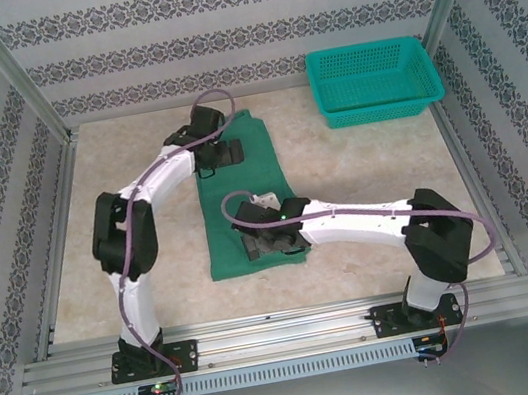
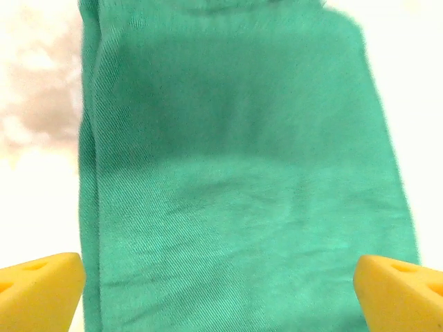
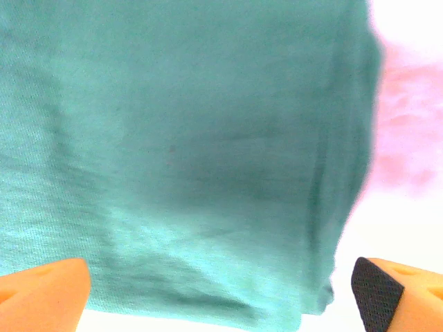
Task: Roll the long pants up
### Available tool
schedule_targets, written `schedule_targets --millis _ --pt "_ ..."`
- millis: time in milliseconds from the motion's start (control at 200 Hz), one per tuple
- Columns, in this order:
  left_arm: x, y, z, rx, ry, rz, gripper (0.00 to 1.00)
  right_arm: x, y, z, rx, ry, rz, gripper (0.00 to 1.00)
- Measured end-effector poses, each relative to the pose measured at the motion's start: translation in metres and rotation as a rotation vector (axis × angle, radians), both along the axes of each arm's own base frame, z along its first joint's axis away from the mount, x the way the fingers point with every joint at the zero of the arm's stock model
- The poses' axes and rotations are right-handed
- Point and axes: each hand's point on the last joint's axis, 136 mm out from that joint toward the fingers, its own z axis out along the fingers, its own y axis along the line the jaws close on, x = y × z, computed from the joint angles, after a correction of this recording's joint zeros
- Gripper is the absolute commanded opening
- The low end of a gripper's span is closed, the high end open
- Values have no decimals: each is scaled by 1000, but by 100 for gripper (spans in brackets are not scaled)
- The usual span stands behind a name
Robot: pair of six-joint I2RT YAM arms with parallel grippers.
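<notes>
1. Left wrist view is showing the left gripper (image 2: 220,294) hanging with its yellow fingers spread wide and gripping nothing, the long pants (image 2: 235,173) lying flat just beneath.
2. The right gripper (image 3: 221,294) is likewise gaping wide and empty, hovering over the near end of the cloth, whose edge is lying close to its fingertips.
3. The pants are lying folded into one long strip in the middle of the table (image 1: 373,179), well apart from the teal basket (image 1: 371,78) at the far right.
4. The cloth is looking soft, light and limp. I reckon it will be sagging and skewing unless both grippers are pinching a short end near its corners.
5. The top camera is giving the whole strip and both arms, while the wrist cameras are giving the weave and creases.
</notes>
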Motion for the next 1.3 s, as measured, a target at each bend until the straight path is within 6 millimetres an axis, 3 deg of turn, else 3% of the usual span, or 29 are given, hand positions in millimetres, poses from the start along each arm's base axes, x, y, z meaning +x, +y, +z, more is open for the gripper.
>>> schedule_targets --millis 165,245,320,420,520,654,814,954,1064,1179,1299 --pt "-29 5 52 -96 -165 -22 100 1 -39 25 76 -141 -59 98" --pt "-49 8 53 -135 -156 -23 100 1 -56 23 92 -159 -90 98" --pt "-55 0 52 -170 -133 -58 100 6 -65 20 86 -156 -117 98" --pt "-75 -12 34 -154 -78 -121 94 11 -71 20 83 -155 -143 98" --pt "-115 -34 16 -81 1 -221 90 15 -80 15 81 -140 -172 98" --pt "-173 -60 13 40 41 -355 89 19 -102 2 99 -98 -238 98" --pt "-225 -55 2 227 86 -439 91 32 -138 -5 170 -61 -367 98" --pt "-258 -47 -15 345 161 -534 91 44 -160 -2 229 -58 -440 98" --pt "-281 -56 -33 410 221 -637 91 52 -166 -1 272 -57 -462 98" --pt "-298 -66 -67 512 291 -733 91 57 -166 -1 313 -50 -468 98" --pt "-305 -57 -105 642 383 -780 91 56 -161 -3 340 -39 -453 98"
